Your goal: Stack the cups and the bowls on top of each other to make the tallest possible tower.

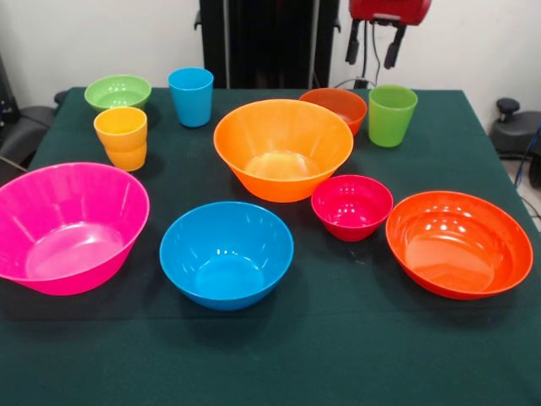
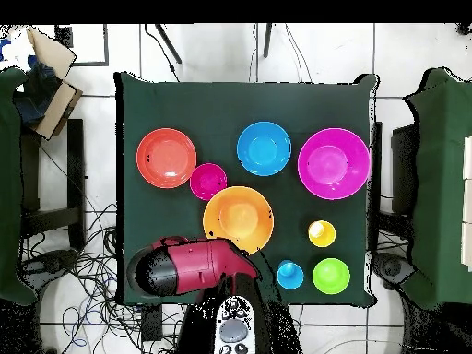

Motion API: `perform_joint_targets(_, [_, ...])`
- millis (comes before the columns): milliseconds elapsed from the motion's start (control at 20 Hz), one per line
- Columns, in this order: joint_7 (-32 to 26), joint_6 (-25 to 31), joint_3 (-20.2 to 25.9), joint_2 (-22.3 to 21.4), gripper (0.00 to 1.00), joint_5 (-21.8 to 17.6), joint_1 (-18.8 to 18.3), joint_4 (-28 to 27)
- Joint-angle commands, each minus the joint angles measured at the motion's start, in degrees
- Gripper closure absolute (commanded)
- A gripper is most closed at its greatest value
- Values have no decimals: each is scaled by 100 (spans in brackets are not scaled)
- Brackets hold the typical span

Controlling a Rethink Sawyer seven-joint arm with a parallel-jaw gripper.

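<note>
Front view, left to right: big pink bowl (image 1: 68, 227), yellow-orange cup (image 1: 121, 137), small green bowl (image 1: 117, 91), blue cup (image 1: 191, 96), medium blue bowl (image 1: 226, 253), big orange bowl (image 1: 283, 148), small orange bowl, small magenta bowl (image 1: 352, 205), green cup (image 1: 391, 114), wide red-orange bowl (image 1: 459, 243) — all separate on the table (image 1: 338, 355), nothing stacked.

Tool (image 1: 374, 44) is held high at the far edge, prongs apart, empty; green cup lies just below and slightly right.

Overhead, the arm (image 2: 198, 263) hides that far corner — green cup and tool are not seen.
</note>
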Motion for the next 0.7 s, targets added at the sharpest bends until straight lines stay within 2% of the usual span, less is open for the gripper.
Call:
perform_joint_targets(50, [701,-637,23,392,0,-188,177,-329])
perform_joint_targets(700, [595,-748,-150,627,0,-115,336,-424])
